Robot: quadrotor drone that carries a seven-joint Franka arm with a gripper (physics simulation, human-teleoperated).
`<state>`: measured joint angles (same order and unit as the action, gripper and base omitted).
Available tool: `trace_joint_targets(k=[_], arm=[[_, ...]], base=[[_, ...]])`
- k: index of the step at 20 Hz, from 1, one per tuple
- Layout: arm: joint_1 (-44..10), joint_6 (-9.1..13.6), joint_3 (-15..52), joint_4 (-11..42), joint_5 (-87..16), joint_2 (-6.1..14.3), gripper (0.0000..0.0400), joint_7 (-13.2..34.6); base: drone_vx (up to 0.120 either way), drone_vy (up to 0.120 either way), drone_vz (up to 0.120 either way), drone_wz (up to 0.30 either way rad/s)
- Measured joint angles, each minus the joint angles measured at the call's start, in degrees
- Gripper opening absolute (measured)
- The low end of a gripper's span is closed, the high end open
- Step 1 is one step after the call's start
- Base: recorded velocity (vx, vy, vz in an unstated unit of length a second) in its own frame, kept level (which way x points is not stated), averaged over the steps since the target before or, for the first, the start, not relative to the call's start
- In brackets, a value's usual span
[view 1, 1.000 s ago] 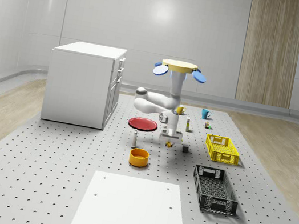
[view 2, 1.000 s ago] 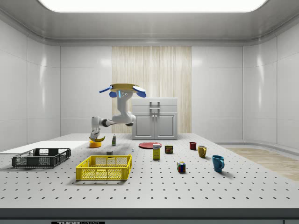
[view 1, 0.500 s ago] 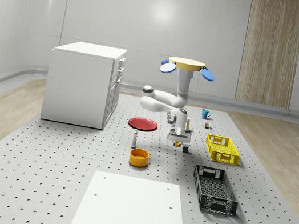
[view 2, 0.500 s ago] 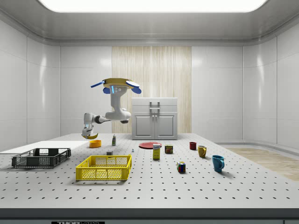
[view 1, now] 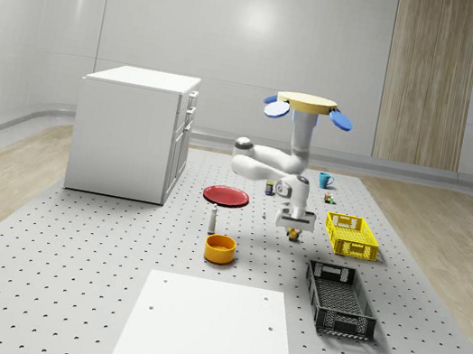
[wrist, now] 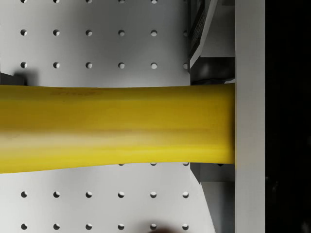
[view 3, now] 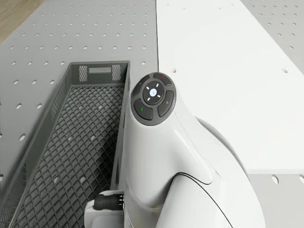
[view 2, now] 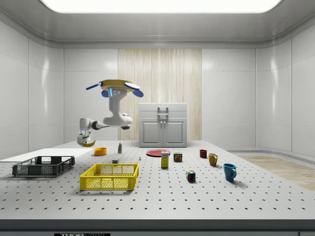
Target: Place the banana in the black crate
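Drone [view 1: 308, 107] hovers over the counter [view 1: 90, 280] near yellow crate [view 1: 352, 235]; end effector [view 1: 293, 230] grasping banana [wrist: 116, 127], airborne, short of black crate [view 1: 340, 298]

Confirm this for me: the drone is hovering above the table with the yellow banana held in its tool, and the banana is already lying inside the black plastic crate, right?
Not quite. The drone hovers above the table and the yellow banana is held in the tool, but the banana is not in the black plastic crate. The whole-scene view shows it in the air, short of the crate.
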<state>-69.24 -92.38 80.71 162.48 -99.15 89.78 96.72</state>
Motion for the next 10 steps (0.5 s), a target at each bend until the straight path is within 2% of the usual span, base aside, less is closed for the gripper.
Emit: trace_joint_targets(k=[10], arm=[[0.0, -0.2, 0.0, 0.0, 0.1, 0.2, 0.0193, 0.0]], base=[[0.120, 0.120, 0.000, 0.000]])
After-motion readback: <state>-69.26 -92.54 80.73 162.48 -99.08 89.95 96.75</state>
